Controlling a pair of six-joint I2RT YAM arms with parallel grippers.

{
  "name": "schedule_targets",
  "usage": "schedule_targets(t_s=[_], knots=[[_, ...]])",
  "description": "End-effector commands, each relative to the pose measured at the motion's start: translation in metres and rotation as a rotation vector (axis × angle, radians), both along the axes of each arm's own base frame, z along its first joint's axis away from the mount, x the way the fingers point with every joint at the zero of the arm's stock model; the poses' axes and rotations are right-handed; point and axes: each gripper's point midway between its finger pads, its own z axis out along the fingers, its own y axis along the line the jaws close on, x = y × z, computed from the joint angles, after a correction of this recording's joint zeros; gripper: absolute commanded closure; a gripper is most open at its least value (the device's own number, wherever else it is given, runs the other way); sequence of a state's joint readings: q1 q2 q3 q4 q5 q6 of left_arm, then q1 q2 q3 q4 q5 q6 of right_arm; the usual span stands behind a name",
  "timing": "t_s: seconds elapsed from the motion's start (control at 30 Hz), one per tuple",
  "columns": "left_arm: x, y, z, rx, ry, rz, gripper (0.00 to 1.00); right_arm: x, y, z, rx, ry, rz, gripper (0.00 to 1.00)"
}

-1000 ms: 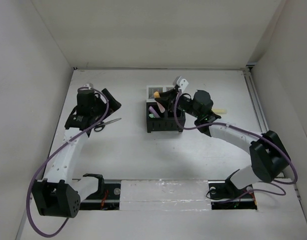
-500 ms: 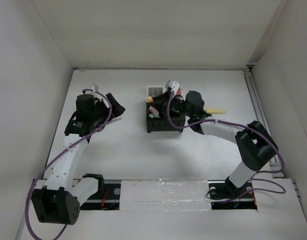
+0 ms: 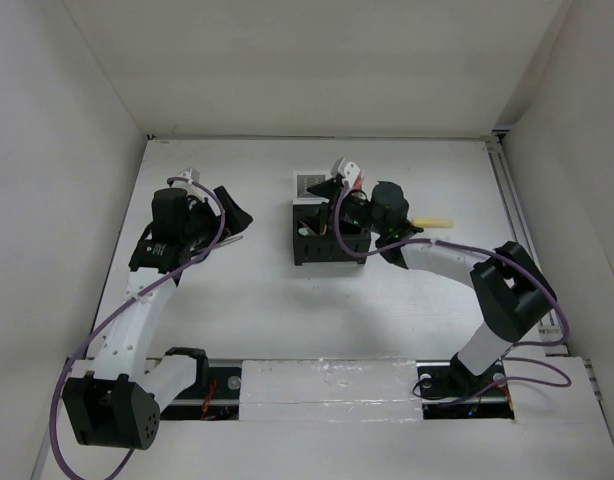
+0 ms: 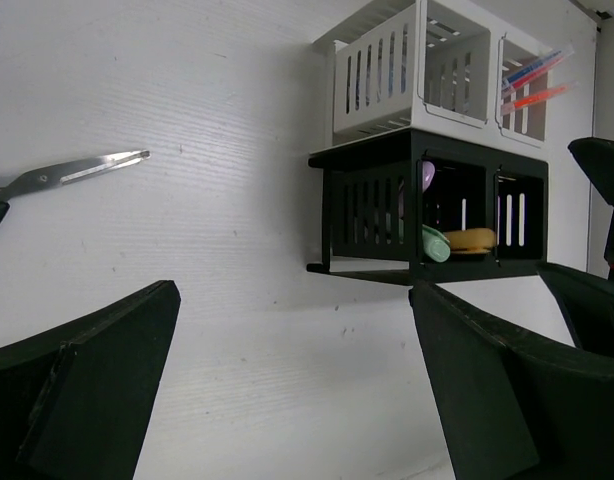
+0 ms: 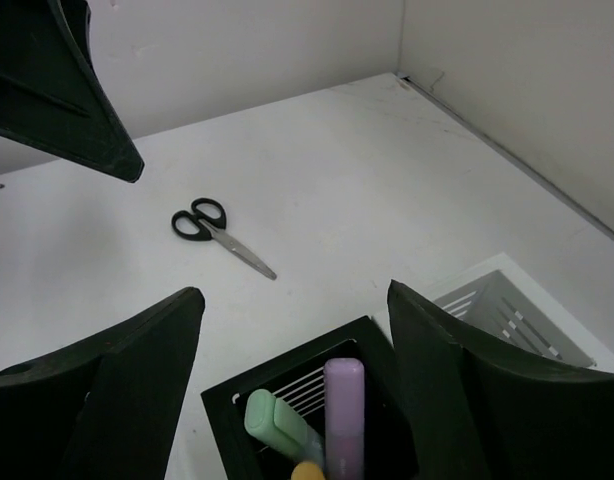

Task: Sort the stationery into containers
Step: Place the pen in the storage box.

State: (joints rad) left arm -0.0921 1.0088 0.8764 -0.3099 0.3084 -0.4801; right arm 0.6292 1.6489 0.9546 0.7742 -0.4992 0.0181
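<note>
Both arms have barely moved since a second ago. The right arm has dipped a little over the bins and no longer carries the pale marker it held, and the left arm has edged forward over the scissors. Across the last half second the right gripper opens and lets the marker drop into the black bin.

On the worktop (image 3: 287,300) the containers sit as one cluster, with the black bins (image 4: 367,210) nearer the arms and the white bins (image 4: 377,70) behind them.

Your right gripper (image 5: 295,295) hangs directly above a black bin with its fingers spread wide and nothing between them. I judge that drop finished.

Your left gripper (image 4: 292,290) is also wide open and empty, well above bare worktop. The scissors (image 5: 222,233) lie flat and well apart from the bins. In the left wrist view their blades sit off to one side, outside the gap between the fingers.

A yellow marker (image 3: 433,221) lies loose just beside the right wrist. A purple marker (image 5: 343,410) and a green marker (image 5: 270,418) stand in the black bin, and red and blue pens (image 4: 535,75) poke out of a white one.

The step in hand looks like the right arm's release of its marker into the bin. Next, the right arm can back off and turn to the yellow marker, while the left one stays put.
</note>
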Motion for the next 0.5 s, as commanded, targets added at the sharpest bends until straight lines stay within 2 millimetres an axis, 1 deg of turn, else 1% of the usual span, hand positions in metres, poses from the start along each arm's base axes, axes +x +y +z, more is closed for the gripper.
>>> schedule_targets(t_s=[0.0, 0.1, 0.13, 0.17, 0.2, 0.23, 0.27, 0.3, 0.33, 0.37, 0.4, 0.43, 0.47], knots=[[0.001, -0.003, 0.011, -0.003, -0.057, -0.025, 0.00, 0.004, -0.005, 0.049, 0.066, -0.110, -0.026, 0.19], [0.001, -0.003, 0.011, -0.003, -0.057, -0.025, 0.00, 0.005, -0.009, 0.053, 0.063, -0.117, -0.047, 0.19], [0.001, -0.003, 0.011, -0.003, -0.057, -0.025, 0.00, 0.004, -0.013, 0.064, 0.077, -0.132, -0.062, 0.19], [0.000, -0.003, 0.014, -0.004, -0.066, -0.025, 0.00, 0.008, -0.020, 0.060, 0.067, -0.117, -0.091, 0.19], [0.001, -0.001, 0.013, 0.002, -0.066, -0.015, 0.00, 0.012, -0.026, 0.064, 0.070, -0.110, -0.138, 0.19], [0.001, -0.001, 0.013, 0.002, -0.066, -0.015, 0.00, 0.018, -0.039, 0.058, 0.063, -0.092, -0.195, 0.18], [-0.001, 0.001, 0.014, 0.009, -0.068, -0.004, 0.00, 0.016, -0.051, 0.073, 0.101, -0.079, -0.257, 0.15], [0.001, 0.005, 0.013, 0.020, -0.069, 0.014, 0.00, 0.021, -0.061, 0.070, 0.089, -0.040, -0.320, 0.05], [0.002, 0.007, 0.013, 0.026, -0.070, 0.025, 0.00, 0.036, -0.085, 0.068, 0.087, -0.003, -0.461, 0.00], [0.000, 0.008, 0.014, 0.024, -0.069, 0.039, 0.00, 0.040, -0.102, 0.076, 0.098, 0.023, -0.557, 0.00], [0.000, 0.012, 0.016, 0.036, -0.079, 0.060, 0.00, 0.049, -0.120, 0.075, 0.103, 0.080, -0.661, 0.00], [0.001, 0.014, 0.016, 0.033, -0.077, 0.072, 0.00, 0.058, -0.156, 0.047, 0.018, 0.186, -0.880, 0.00], [-0.001, 0.015, 0.017, 0.038, -0.079, 0.080, 0.00, 0.065, -0.179, 0.062, 0.044, 0.223, -1.004, 0.00]])
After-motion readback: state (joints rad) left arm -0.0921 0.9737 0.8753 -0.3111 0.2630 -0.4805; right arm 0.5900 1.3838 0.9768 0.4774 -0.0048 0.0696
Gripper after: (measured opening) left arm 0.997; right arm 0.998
